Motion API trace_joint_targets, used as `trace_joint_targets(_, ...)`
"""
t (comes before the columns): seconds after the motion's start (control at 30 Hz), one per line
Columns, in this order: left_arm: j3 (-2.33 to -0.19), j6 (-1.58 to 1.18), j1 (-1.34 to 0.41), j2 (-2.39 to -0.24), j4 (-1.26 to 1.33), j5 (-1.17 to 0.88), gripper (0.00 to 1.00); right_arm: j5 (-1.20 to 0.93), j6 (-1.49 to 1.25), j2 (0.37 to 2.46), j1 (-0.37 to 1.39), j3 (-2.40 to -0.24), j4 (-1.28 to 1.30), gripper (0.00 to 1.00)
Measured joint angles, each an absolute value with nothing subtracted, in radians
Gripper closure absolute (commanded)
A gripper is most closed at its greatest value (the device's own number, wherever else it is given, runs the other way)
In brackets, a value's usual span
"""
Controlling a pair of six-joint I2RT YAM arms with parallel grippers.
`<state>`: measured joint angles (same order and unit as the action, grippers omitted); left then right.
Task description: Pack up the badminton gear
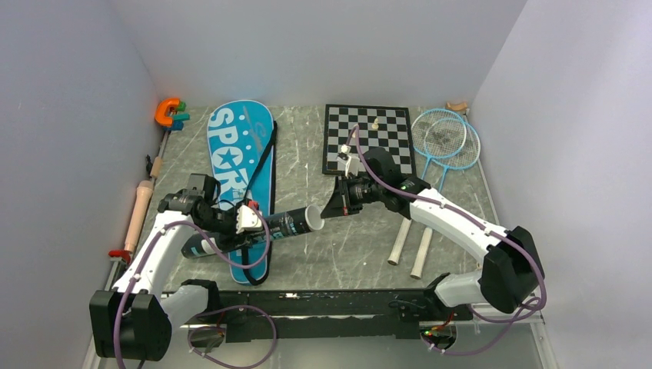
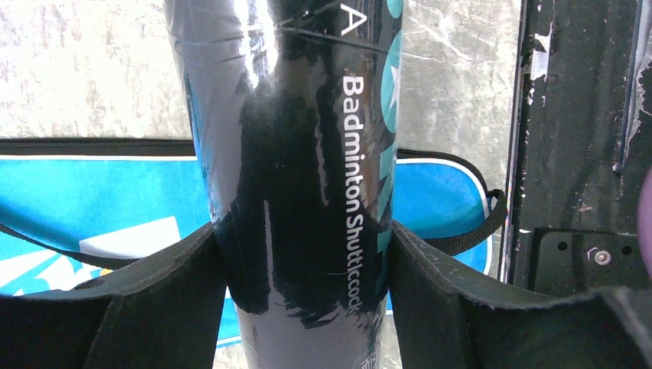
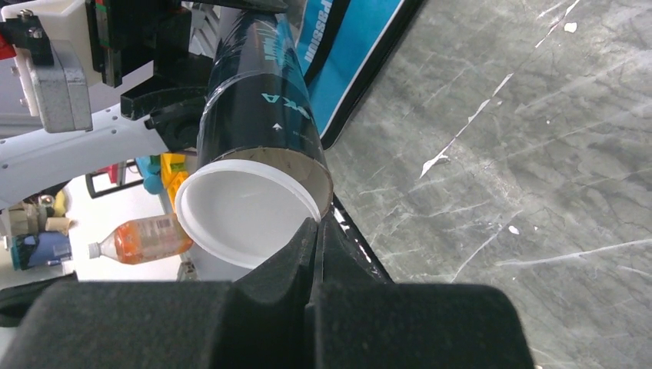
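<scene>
**Tube held at mid-length, cap at its mouth**

Left hand (image 2: 304,265) pinches the black tube (image 2: 292,154) around its middle, one finger on each side. The tube lies roughly level above the blue bag (image 1: 238,146), near the desk's (image 1: 323,254) near-left corner. The white cap (image 3: 238,215) sits askew on the tube's mouth, with bare cardboard rim showing on one side. Right hand (image 3: 315,231) has its fingers pressed together, the cap's rim pinched between their tips. Two rackets (image 1: 446,138) lie at the far-right corner, beside the chessboard (image 1: 369,138).
</scene>
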<state>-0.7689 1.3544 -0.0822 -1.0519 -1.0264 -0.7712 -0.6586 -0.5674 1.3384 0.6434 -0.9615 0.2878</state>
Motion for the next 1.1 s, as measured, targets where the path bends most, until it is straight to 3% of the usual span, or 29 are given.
trace_joint_targets(1.1,-0.778,1.366,-0.087,-1.052,-1.038,-0.772,1.00,-0.655,-0.561,1.310,0.654,-0.916,0.276,1.00)
